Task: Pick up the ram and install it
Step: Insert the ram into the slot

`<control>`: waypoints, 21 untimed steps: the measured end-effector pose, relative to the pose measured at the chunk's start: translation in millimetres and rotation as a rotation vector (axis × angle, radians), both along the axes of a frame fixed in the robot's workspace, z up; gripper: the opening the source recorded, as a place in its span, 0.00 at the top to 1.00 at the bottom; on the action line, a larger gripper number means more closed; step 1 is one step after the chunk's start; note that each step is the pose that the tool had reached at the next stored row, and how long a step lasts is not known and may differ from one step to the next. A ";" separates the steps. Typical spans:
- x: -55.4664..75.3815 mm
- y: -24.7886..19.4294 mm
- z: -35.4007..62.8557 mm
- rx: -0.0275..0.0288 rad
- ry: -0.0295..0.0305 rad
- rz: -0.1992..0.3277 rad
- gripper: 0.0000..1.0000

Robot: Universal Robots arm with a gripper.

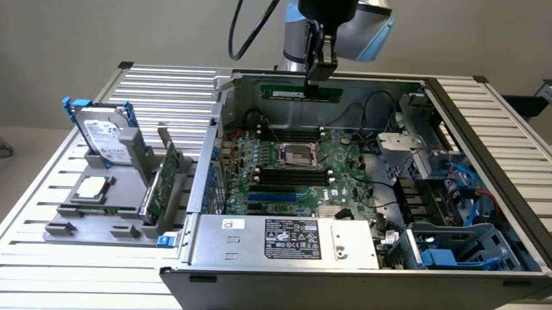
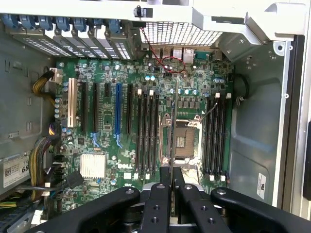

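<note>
The gripper point(image 1: 314, 77) has its fingers point(image 2: 162, 194) clamped on the ram point(image 1: 302, 93), so the pick-up is done and the install is the step in hand. The ram hangs well above the CPU socket point(image 1: 298, 155), up at the height of the case point(image 1: 483, 129) rim and not yet in any slot. The empty black slots point(image 1: 293, 175) lie on both sides of the socket. Seating the stick would, by the look of it, call for its lower edge to sit square over one slot and parallel to it, with a straight push along the slot's whole length. The exterior view gives the height of the ram over the socket and shows its flat face, the chips and the label. It also takes in a hard drive point(image 1: 103, 139) and a card point(image 1: 165, 177) standing on a holder outside the case, far from the socket. The wrist view looks straight down the gripper point(image 2: 171, 171) and shows the ram point(image 2: 172, 126) edge-on as a thin line. That line runs parallel to the slots point(image 2: 146, 136) and passes just beside the socket point(image 2: 184, 138).
</note>
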State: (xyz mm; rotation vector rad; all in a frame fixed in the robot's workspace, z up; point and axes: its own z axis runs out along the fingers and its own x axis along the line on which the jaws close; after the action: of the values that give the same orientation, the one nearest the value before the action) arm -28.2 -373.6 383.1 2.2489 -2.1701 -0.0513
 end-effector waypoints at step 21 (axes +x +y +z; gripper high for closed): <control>-0.3 -13.2 -34.0 -0.0016 -0.0001 0.018 0.87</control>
State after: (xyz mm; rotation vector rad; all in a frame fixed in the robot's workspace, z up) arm -28.5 -386.8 349.1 2.2671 -2.1492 -0.0491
